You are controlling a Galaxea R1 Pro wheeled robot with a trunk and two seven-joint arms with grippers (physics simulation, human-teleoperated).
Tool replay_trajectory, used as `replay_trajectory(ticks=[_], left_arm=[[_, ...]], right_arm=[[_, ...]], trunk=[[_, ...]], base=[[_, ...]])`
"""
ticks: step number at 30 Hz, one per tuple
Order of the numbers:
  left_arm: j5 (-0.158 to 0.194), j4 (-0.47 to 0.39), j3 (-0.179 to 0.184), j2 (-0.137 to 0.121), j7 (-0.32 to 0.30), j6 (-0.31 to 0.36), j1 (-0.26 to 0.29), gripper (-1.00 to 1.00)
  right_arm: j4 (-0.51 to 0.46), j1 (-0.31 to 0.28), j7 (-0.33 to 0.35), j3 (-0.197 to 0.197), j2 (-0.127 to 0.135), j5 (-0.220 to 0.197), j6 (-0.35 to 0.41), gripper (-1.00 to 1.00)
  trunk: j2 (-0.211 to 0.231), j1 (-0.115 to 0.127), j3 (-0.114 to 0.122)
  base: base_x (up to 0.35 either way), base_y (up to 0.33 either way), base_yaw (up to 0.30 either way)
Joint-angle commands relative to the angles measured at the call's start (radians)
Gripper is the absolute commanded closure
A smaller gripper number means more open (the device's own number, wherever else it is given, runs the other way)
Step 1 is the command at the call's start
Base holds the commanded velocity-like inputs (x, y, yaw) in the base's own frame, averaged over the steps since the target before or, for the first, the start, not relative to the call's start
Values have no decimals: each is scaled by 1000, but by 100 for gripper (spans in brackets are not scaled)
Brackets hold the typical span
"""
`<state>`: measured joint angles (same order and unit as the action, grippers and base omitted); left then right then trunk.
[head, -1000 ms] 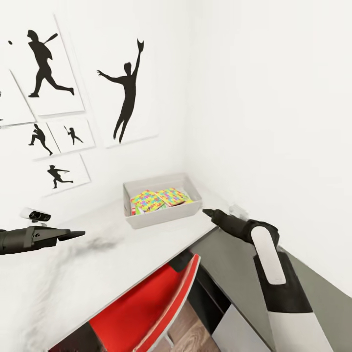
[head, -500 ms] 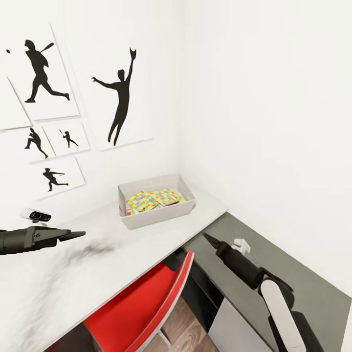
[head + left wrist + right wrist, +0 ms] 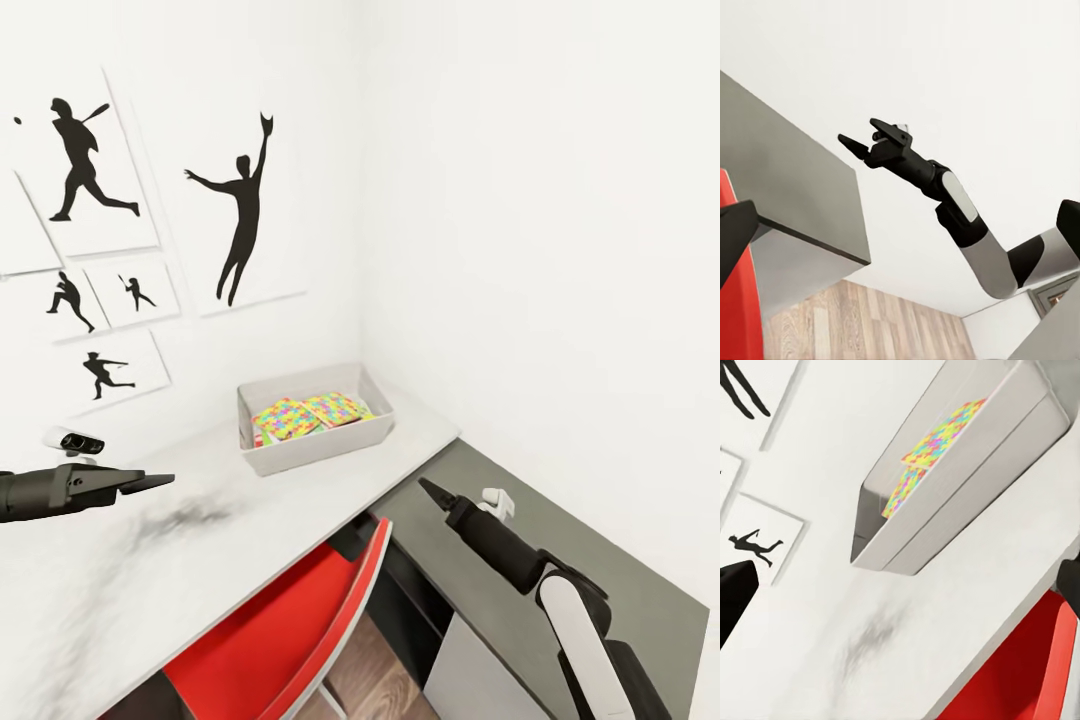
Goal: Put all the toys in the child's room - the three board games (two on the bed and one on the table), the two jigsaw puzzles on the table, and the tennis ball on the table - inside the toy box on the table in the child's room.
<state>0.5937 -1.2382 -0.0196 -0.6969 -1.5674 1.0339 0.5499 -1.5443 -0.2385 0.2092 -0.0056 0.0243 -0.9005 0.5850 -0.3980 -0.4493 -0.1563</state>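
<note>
The grey toy box [image 3: 310, 450] stands on the white table [image 3: 200, 560] by the corner of the walls. Two colourful jigsaw puzzles [image 3: 285, 417] lie flat inside it, and they show in the right wrist view too as puzzles [image 3: 941, 431] behind the box wall [image 3: 967, 495]. My left gripper [image 3: 150, 482] hovers over the table's left part, open and empty. Beyond the table's right edge my right gripper [image 3: 428, 488] hangs over a low grey cabinet, open and empty; the left wrist view shows this right gripper [image 3: 859, 131] with its fingers apart. Board games show partly under the puzzles in the box; the tennis ball is out of view.
A red chair [image 3: 290, 630] is tucked under the table. The low grey cabinet [image 3: 560, 560] fills the right corner. A small black-and-white camera [image 3: 75, 440] sits on my left gripper. Silhouette posters [image 3: 240, 215] hang on the wall.
My right arm has dropped from the table edge beside the toy box to lower and further right, over the grey cabinet. The head view has shifted slightly. The left arm holds still.
</note>
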Motion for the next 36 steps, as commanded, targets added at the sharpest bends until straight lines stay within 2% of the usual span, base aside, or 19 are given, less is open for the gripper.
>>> replay_trajectory(ticks=[1, 28, 36], left_arm=[[0, 0, 1, 0, -3, 11, 1, -100], [0, -3, 4, 0, -3, 13, 1, -100], [0, -3, 4, 0, -3, 13, 1, -100]], right_arm=[[0, -1, 1, -1, 1, -3, 4, -100], [2, -1, 15, -10, 3, -3, 6, -100], [2, -1, 15, -10, 2, -3, 6, -100]], trunk=[[-2, -1, 0], [-2, -1, 42], [-2, -1, 55]], base=[[0, 0, -17], [-47, 0, -1], [-154, 39, 0]])
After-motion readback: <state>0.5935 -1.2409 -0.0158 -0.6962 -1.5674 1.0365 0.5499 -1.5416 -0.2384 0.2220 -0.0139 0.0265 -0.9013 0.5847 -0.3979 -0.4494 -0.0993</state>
